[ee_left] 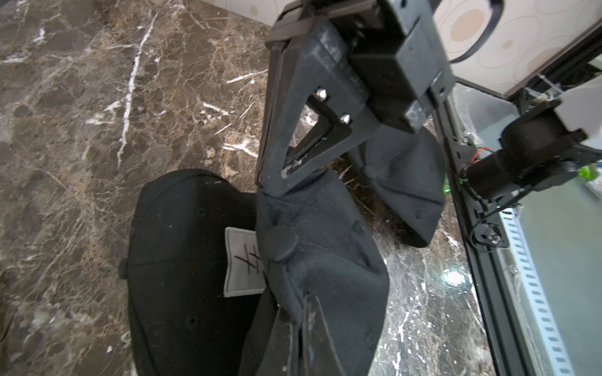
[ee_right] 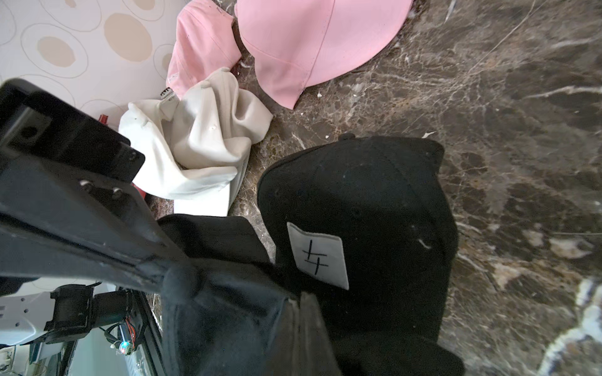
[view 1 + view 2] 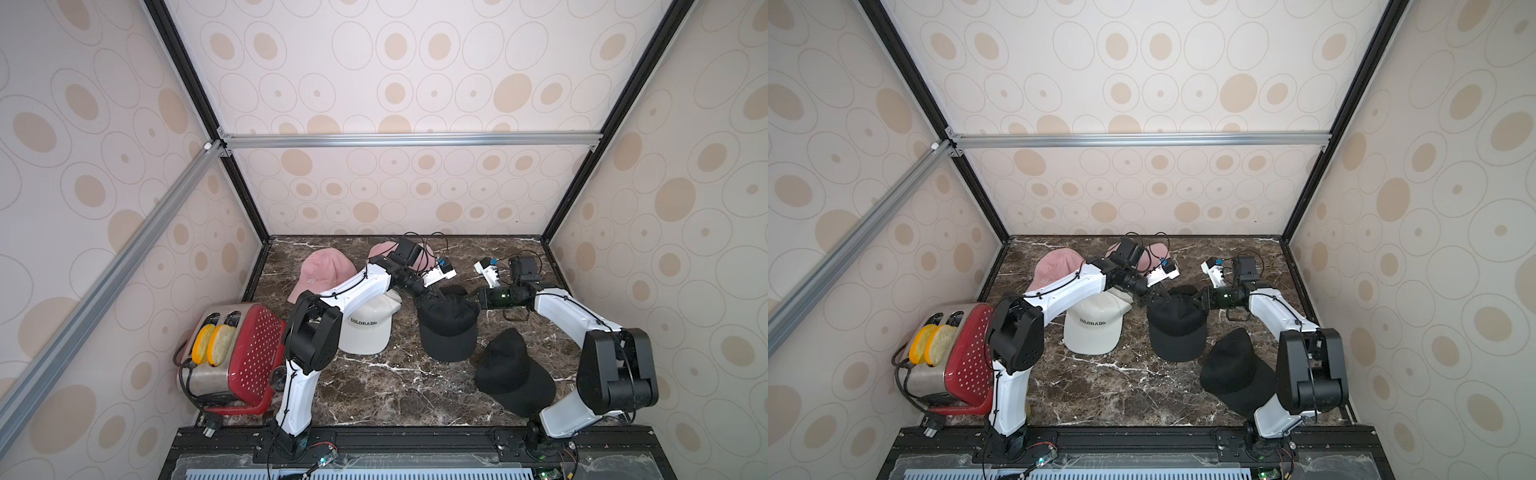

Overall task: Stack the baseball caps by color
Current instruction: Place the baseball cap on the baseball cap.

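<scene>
The left end effector (image 1: 298, 301) is closed, pinching a fold of the held black cap (image 1: 312, 234) near its top button. The right end effector (image 2: 294, 298) is closed too, nipping the same cap's fabric from the opposite side. In both top views the two arms reach inward from the near edge, elbows bent and raised. Their forearms slope down so the tips meet over the middle of the worktop (image 3: 374, 386). The held cap hangs between them, crown pulled up and brim pointing toward the near edge.

Just under and beside it lies the tagged black cap (image 1: 176, 247), flat on the marble. Its front bears a white tag (image 1: 242, 265) with a black mark of crossed strokes, no letters. A third black cap (image 3: 515, 374) sits near the right arm's base, apart from the others.

To the left, partly under the left forearm, the white cap (image 3: 365, 328) shows "COLORADO" in dark capitals. More white fabric (image 2: 202, 143) is bunched behind it. Two pink caps (image 3: 324, 270) (image 3: 386, 251) lie toward the back wall; the nearer one carries a small white logo, too small to read. A red toaster (image 3: 237, 353) holding two slices stands at the left edge.
</scene>
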`<action>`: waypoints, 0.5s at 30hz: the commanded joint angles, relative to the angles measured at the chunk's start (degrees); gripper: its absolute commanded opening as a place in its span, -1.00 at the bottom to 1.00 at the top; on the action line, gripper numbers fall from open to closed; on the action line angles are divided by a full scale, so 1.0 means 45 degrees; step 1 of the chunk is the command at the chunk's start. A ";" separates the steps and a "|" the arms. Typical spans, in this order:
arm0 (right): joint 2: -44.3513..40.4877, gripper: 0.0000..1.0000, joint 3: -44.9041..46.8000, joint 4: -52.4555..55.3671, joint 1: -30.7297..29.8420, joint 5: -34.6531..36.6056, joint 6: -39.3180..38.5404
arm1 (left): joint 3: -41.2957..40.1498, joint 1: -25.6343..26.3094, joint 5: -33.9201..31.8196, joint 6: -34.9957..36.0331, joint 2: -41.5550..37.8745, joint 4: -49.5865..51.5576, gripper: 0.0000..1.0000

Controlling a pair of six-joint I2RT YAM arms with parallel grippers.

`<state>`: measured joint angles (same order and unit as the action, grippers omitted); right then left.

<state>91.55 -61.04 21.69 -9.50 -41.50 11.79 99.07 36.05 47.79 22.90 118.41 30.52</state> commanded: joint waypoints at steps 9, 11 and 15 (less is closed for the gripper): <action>0.0532 -0.63 -0.0596 0.0276 0.0350 0.1968 0.0194 | 0.1019 -0.0503 -0.0427 -0.0876 -0.0302 0.0482 0.15; 0.0584 -0.49 -0.0714 0.0403 0.0353 0.1849 0.0186 | 0.0695 -0.0502 -0.0415 -0.1057 -0.0788 0.0246 0.48; 0.0574 -0.18 -0.0733 0.0320 0.0340 0.2056 0.0377 | -0.0339 -0.0497 -0.1074 -0.1605 -0.1943 -0.0882 0.98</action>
<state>93.69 -63.22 22.76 -8.05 -33.58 13.04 99.02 34.00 44.51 18.00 114.83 29.95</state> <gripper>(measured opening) 0.399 0.983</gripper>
